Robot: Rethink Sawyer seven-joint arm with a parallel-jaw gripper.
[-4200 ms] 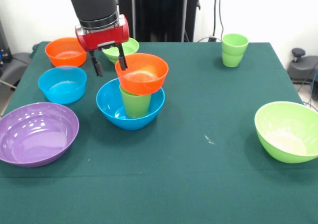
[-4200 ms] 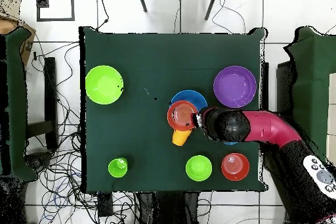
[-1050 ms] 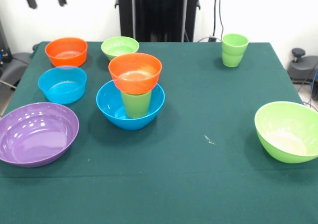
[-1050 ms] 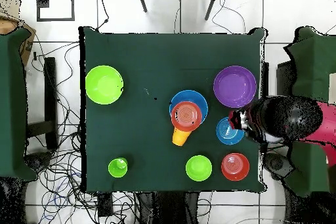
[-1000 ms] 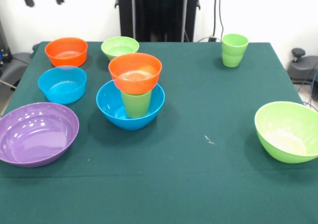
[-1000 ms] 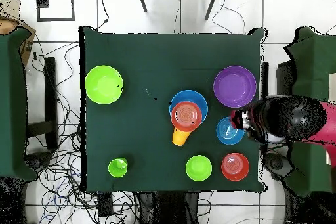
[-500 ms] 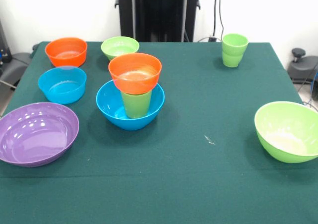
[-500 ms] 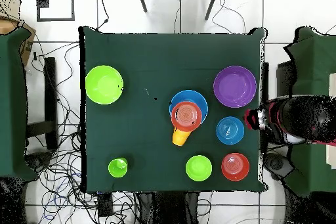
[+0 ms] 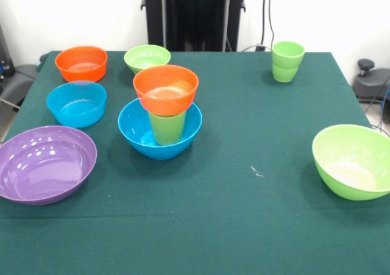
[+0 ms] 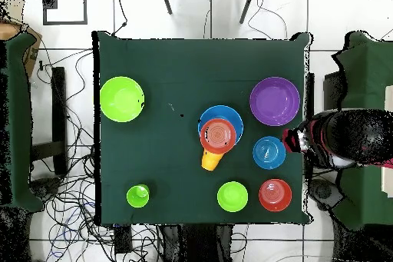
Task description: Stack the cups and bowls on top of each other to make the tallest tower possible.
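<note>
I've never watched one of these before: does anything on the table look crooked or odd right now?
No, not really. The orange bowl topping the tower sits about centred and level on the green cup. The cup stands inside the blue bowl. Nothing looks spilled or broken.

Robot lab workspace.
A green-clothed table (image 10: 176, 67) stands on white floor tiles (image 10: 230, 13), loose cables (image 10: 73, 190) trailing around it, black equipment rack (image 9: 194, 13) behind.

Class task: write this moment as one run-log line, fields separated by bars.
tower: blue bowl, green cup, orange bowl | arm: off table edge | end effector: state unclear | loose: green cup, purple bowl
</note>
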